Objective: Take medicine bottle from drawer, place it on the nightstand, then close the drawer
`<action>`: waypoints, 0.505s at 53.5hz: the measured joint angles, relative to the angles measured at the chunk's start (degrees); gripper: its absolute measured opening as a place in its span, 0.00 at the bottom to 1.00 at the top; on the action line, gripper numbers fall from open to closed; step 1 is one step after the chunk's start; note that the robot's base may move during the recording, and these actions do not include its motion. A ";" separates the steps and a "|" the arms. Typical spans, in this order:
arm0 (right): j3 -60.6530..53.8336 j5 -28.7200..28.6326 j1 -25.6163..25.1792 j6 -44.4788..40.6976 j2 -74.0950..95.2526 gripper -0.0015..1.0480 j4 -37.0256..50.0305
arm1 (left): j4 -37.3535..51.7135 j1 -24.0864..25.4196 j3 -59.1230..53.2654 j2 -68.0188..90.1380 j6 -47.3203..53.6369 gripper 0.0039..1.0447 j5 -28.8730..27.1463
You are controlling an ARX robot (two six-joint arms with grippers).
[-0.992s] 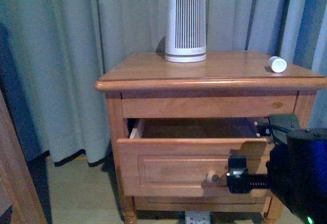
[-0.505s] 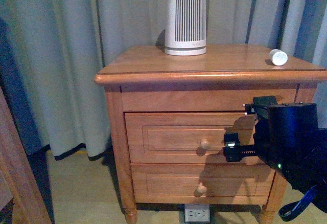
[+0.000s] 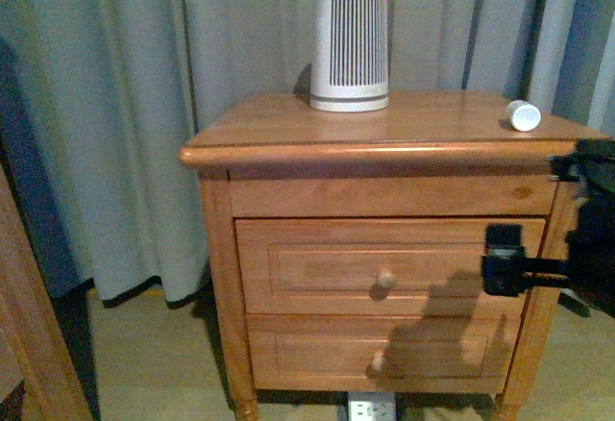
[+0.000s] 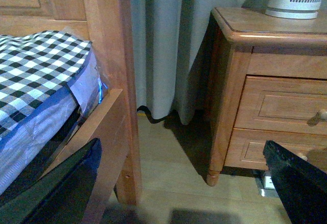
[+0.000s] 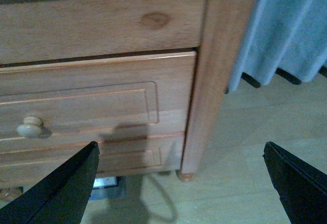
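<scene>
Looking at the nightstand [image 3: 384,133], the medicine bottle [image 3: 524,115] lies on its side at the top's right corner, cap end facing out, well right of the white ribbed device [image 3: 351,44]. The drawer [image 3: 384,267] sits flush with the frame, so I'd call the task basically done. The right gripper [image 3: 504,260] hangs just off the drawer's right end, knob [image 3: 385,280] off to its left, fingers spread and holding nothing. The left gripper [image 4: 184,183], also spread and empty, hangs off the nightstand's left side near the bed [image 4: 41,81]. Next move looks like simply backing away.
</scene>
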 joint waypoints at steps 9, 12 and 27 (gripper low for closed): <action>-13.59 2.14 -1.16 -0.28 -24.76 0.93 -8.35 | 0.00 0.00 0.00 0.00 0.00 0.94 0.00; -17.99 3.43 -1.09 -0.35 -37.13 0.93 -13.99 | 0.00 0.00 0.00 0.00 -0.02 0.94 -0.02; -30.29 17.68 9.09 -4.63 -77.37 0.93 -30.56 | 0.00 0.00 0.00 0.00 0.00 0.94 0.00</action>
